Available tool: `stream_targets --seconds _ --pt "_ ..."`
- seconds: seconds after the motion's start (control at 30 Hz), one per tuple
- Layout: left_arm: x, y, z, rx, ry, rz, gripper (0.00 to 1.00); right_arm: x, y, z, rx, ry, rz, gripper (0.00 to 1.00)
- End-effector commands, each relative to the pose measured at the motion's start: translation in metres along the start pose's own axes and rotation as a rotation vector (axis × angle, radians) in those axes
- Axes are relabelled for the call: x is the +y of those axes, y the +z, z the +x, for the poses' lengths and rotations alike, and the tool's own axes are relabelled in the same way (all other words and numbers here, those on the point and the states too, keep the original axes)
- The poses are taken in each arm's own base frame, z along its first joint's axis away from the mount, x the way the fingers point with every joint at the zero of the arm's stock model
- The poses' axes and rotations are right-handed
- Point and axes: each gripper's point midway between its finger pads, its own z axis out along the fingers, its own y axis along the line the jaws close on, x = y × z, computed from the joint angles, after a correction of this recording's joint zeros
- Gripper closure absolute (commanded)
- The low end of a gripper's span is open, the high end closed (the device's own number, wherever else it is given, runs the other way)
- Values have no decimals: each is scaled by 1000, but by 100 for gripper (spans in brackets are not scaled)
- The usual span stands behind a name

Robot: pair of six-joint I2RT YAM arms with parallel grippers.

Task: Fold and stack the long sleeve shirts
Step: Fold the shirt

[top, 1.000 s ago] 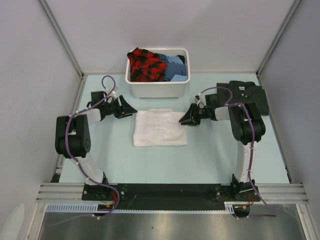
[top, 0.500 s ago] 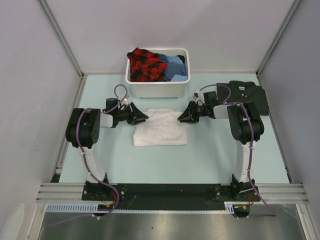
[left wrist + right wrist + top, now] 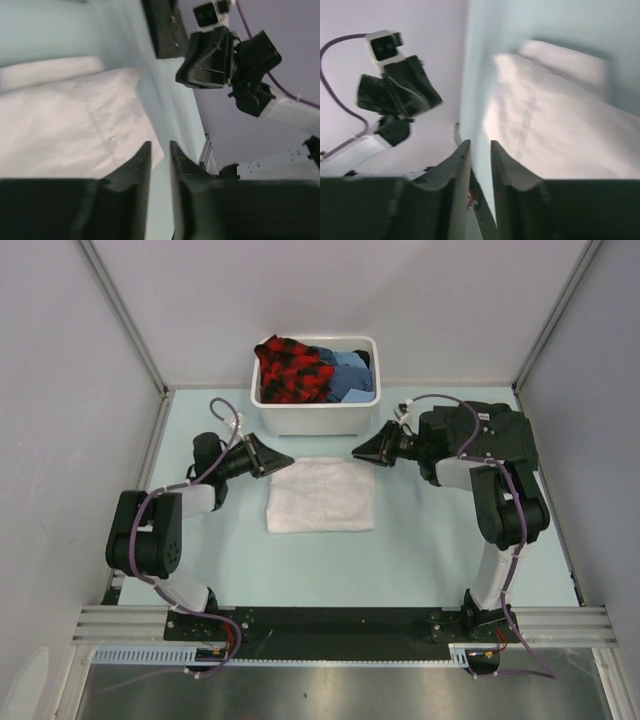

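Observation:
The white long sleeve shirt (image 3: 320, 496) lies folded into a rectangle in the middle of the table, also seen in the left wrist view (image 3: 65, 125) and the right wrist view (image 3: 560, 135). The dark striped shirt (image 3: 512, 430) lies folded at the back right, partly under the right arm. My left gripper (image 3: 286, 461) hovers off the white shirt's far left corner, its jaws a narrow gap apart with nothing between them (image 3: 160, 146). My right gripper (image 3: 358, 452) hovers off the far right corner, narrowly open and empty (image 3: 480, 144). The two grippers point at each other.
A white plastic tub (image 3: 315, 420) stands just behind the white shirt, holding a red-and-black plaid garment (image 3: 292, 371) and blue cloth (image 3: 352, 375). Grey walls and metal rails enclose the table on the left, the right and the back.
The left jaws have narrowed. Both grippers have risen and drawn back from the white shirt's far corners toward the tub. The right arm's elbow has swung outward, away from the dark shirt.

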Motion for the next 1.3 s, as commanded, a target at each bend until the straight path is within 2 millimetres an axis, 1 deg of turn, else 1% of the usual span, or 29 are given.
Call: stream_targets --seconds 0.0,0.03,0.07,0.1,0.13,0.17,0.2,0.23,0.27,0.3,0.33,0.37,0.4,0.43,0.47,0.53,0.67,0.73,0.9,0.93,0.97,1.0,1.03,1.07,1.1,1.13,1.17,1.23,1.27 --pt "-44 33 20 28 26 157 88 63 32 17 -5 21 -221 91" --pt "-50 45 29 44 5 181 95 62 42 22 -8 40 -221 96" --pt "-48 59 25 24 7 214 96 49 53 26 -3 72 -211 98" --pt "-49 67 22 7 -55 218 96 52 58 22 -17 50 -229 99" --pt "-49 77 24 7 -72 224 94 47 66 21 -30 57 -221 99" --pt "-39 89 23 8 -94 201 94 31 74 22 -29 88 -196 100" --pt "-31 97 20 -20 -112 167 92 26 80 17 -35 100 -187 100" --pt "-21 101 21 -21 -137 134 91 19 84 14 -48 113 -173 100" --pt "-9 107 19 -31 -144 103 91 4 89 15 -48 140 -144 100" --pt "6 111 15 -68 -165 51 91 -3 91 13 -59 142 -128 100" --pt "22 113 17 -68 -202 -9 91 -12 93 10 -82 154 -101 100" --pt "34 113 17 -86 -218 -51 90 -29 94 10 -91 176 -68 100" --pt "49 112 17 -102 -239 -97 90 -38 95 10 -98 180 -47 100" --pt "70 108 17 -136 -275 -182 90 -48 96 9 -113 191 -19 100" --pt "81 105 15 -155 -283 -219 89 -62 94 9 -121 213 19 100" --pt "104 92 8 -213 -289 -298 90 -77 92 7 -142 216 64 100" --pt "133 69 -3 -273 -289 -382 90 -103 82 3 -160 241 130 100" --pt "147 61 -2 -276 -295 -429 91 -106 80 1 -167 244 141 100" --pt "156 50 -9 -275 -306 -435 93 -115 67 -6 -171 247 171 100" --pt "154 48 -12 -276 -291 -429 92 -114 64 -7 -170 235 168 100" --pt "145 46 -14 -253 -270 -385 81 -107 62 -7 -151 222 146 99" --pt "128 48 -27 -258 -200 -311 71 -101 57 -13 -151 211 129 95" --pt "105 47 -37 -253 -123 -247 58 -76 52 -22 -158 176 81 76" --pt "80 45 -36 -206 -78 -160 31 -58 48 -22 -135 153 37 65" --pt "59 43 -40 -200 -22 -94 24 -42 43 -27 -136 127 4 53" --pt "29 38 -43 -181 34 -23 19 -10 36 -32 -144 79 -38 28" --pt "12 37 -34 -134 53 24 12 1 33 -31 -147 61 -52 19" --pt "-2 33 -20 -101 25 46 7 23 35 -20 -128 36 -84 1" --pt "-15 35 -10 -84 33 76 4 33 36 -16 -116 41 -101 0"
